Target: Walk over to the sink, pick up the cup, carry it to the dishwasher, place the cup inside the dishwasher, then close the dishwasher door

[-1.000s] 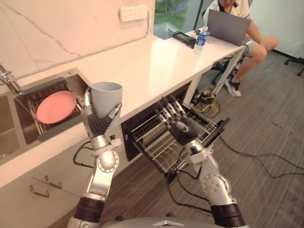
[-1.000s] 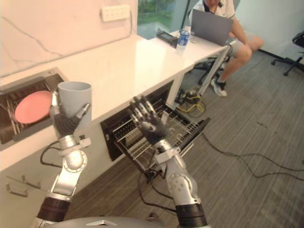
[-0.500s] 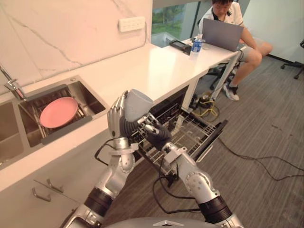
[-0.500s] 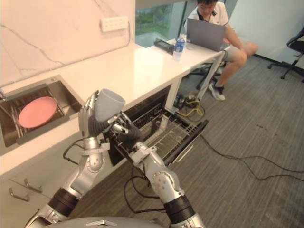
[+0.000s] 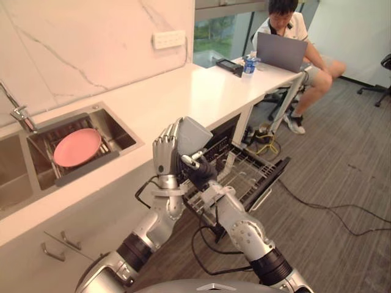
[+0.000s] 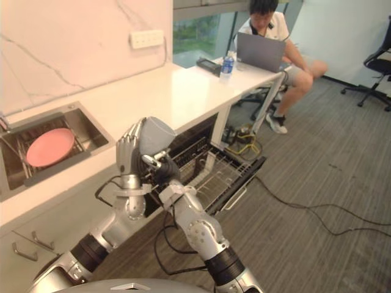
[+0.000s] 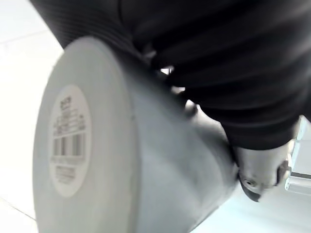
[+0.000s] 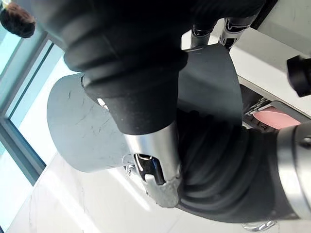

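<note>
The grey cup is sitting tilted in the left hand, fingers curling round it, clear of the sink, with the right hand closing in under it, grip impossible to tell; the dishwasher rack at four o'clock is waiting, with placing and door-shutting left.

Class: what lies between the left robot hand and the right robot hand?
The grey cup, gripped by the left robot hand and the right robot hand from opposite sides; both eye views show it.

light: bright, even | source: window daylight (far end) | glare: white countertop | shadows: soft
</note>
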Robot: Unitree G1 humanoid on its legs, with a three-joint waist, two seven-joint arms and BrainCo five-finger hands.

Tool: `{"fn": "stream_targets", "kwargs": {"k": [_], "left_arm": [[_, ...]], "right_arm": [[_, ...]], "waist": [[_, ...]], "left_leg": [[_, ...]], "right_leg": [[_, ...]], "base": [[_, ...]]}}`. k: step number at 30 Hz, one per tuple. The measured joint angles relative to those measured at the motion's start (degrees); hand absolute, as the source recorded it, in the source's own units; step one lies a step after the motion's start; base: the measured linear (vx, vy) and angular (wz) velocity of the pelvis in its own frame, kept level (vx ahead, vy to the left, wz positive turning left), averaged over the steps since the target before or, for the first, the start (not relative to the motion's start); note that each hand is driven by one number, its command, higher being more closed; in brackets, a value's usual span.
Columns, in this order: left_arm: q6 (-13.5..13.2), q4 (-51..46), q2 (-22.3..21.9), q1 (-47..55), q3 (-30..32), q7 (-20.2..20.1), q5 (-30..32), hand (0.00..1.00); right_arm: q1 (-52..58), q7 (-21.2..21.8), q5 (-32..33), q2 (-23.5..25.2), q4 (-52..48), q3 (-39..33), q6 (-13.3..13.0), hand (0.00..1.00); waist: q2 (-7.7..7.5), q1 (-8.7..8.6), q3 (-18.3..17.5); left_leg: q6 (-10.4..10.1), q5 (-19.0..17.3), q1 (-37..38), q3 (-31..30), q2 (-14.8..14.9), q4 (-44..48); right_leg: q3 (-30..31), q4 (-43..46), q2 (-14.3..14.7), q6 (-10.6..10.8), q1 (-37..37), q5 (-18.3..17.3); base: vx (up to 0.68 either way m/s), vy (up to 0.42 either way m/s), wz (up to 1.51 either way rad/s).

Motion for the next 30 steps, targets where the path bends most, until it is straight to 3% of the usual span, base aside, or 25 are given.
{"fn": "stream_targets", "kwargs": {"k": [14,19,20,30], "left_arm": [[1.84,2.19,1.30,-1.11,-3.69,2.51,1.65,1.00],[1.85,2.18,1.30,-1.11,-3.76,3.79,2.17,1.00],[1.85,2.18,1.30,-1.11,-3.73,3.94,2.18,1.00],[2.01,2.37,1.59,-1.12,-3.61,5.21,3.92,1.00]], "right_arm": [[-3.23,-8.71,-4.04,0.24,-0.33,-0.22,-1.51,0.00],[-5.05,-10.55,-4.46,0.44,-0.33,-0.54,-4.00,0.00],[-5.22,-10.58,-4.41,0.43,-0.32,-0.54,-4.07,1.00],[-5.28,-11.16,4.63,0.40,-0.12,0.25,-7.38,1.00]], "waist": [[-0.17,0.10,-0.54],[-0.16,0.12,-0.54],[-0.15,0.13,-0.55],[-0.09,0.73,-0.59]], "left_leg": [[0.11,0.71,-0.53,0.55,0.02,-0.03],[0.11,0.72,-0.48,0.86,0.04,-0.03],[0.11,0.72,-0.48,0.94,0.04,-0.03],[0.05,0.99,-0.43,0.43,0.00,-0.04]], "right_leg": [[1.31,-0.08,0.12,-0.11,-0.99,0.99],[1.76,-0.08,0.17,-0.13,-1.20,1.09],[1.85,-0.08,0.17,-0.12,-1.25,1.11],[1.90,-0.07,0.17,-0.11,-1.25,1.20]], "base": [[-0.04,-0.007,-0.02],[-0.03,-0.009,-0.04],[-0.03,-0.008,-0.05],[-0.02,-0.009,0.00]]}}
